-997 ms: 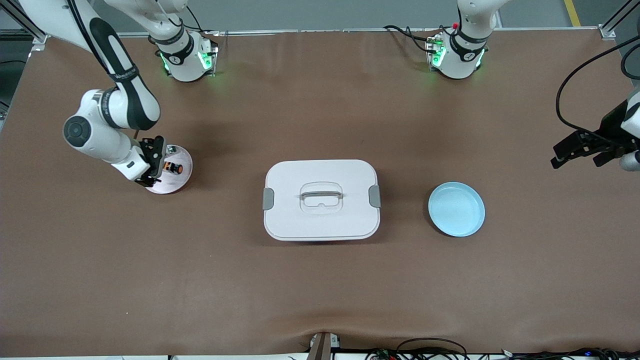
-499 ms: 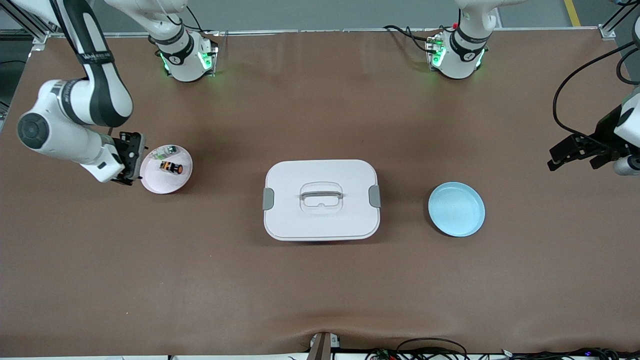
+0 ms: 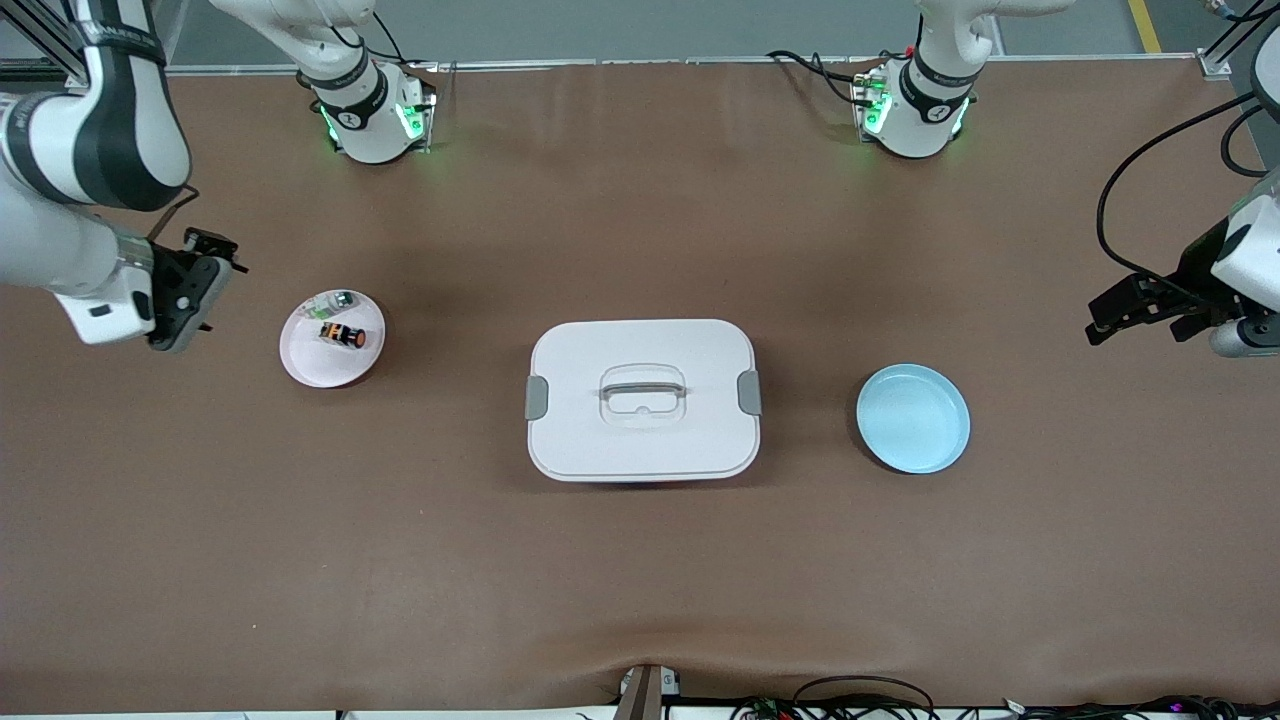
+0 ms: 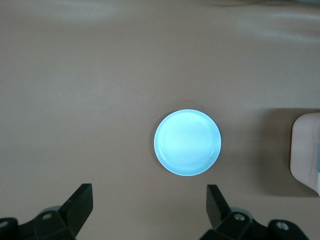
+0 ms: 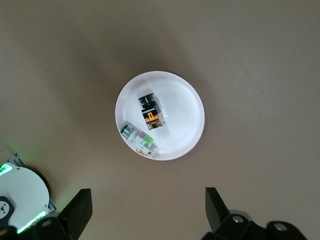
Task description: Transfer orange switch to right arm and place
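The orange switch lies on its side in a small pinkish-white plate toward the right arm's end of the table. My right gripper hangs open and empty high up, roughly over that plate, touching nothing. My left gripper is open and empty in the air high over the table, close to above a light blue plate.
A clear-white part with a green cap shares the pinkish plate. A white lidded box with a handle sits mid-table between the two plates. Another arm's base shows in the right wrist view.
My right gripper has drawn up from the pinkish plate, leaving the orange switch lying there. The left gripper has shifted only slightly.
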Motion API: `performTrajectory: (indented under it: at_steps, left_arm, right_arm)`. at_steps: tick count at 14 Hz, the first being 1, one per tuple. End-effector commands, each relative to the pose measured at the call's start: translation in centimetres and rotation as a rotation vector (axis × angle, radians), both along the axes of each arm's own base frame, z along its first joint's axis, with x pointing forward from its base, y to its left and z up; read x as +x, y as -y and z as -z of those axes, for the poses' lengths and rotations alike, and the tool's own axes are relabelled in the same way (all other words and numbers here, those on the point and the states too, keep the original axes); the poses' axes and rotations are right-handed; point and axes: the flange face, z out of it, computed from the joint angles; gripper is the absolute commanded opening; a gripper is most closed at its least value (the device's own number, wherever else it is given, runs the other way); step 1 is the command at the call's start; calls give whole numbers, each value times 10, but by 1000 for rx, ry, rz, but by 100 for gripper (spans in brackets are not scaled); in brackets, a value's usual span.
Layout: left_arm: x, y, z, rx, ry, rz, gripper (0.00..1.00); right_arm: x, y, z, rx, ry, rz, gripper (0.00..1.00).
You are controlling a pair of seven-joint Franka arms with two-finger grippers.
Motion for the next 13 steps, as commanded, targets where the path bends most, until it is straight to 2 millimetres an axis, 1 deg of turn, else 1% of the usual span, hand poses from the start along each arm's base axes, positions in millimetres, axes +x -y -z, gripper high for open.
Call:
performTrajectory:
  at_steps: [1, 2, 4, 5, 7, 9, 10, 11, 12, 13]
  left_arm:
    - [1, -2, -4, 22, -13, 1, 100]
    - [1, -4, -2, 21, -20, -5, 100]
    - [0, -4, 1, 21, -24, -4, 100]
    - [0, -4, 0, 21, -23, -4, 100]
    - [0, 0, -1, 20, -21, 3, 100]
    - [0, 6, -5, 19, -4, 13, 100]
    - [-2, 7, -11, 25, 5, 17, 100]
    - [-3, 8, -16, 27, 11, 23, 100]
    - [-3, 10, -23, 27, 20, 25, 100]
    - [-5, 10, -30, 26, 22, 19, 100]
  right_arm:
    - [10, 13, -18, -42, 4, 134, 100]
    - [10, 13, -26, -51, -3, 171, 100]
    - [12, 11, -33, -56, -6, 208, 100]
    - [17, 13, -44, -57, 17, 216, 100]
    - [23, 25, -62, -66, 6, 301, 100]
    - [28, 34, -89, -84, 49, 414, 100]
    - [31, 35, -106, -89, 85, 452, 100]
    - [33, 37, -119, -91, 106, 474, 100]
    - [32, 42, -131, -94, 108, 501, 100]
    - [31, 41, -140, -96, 109, 521, 100]
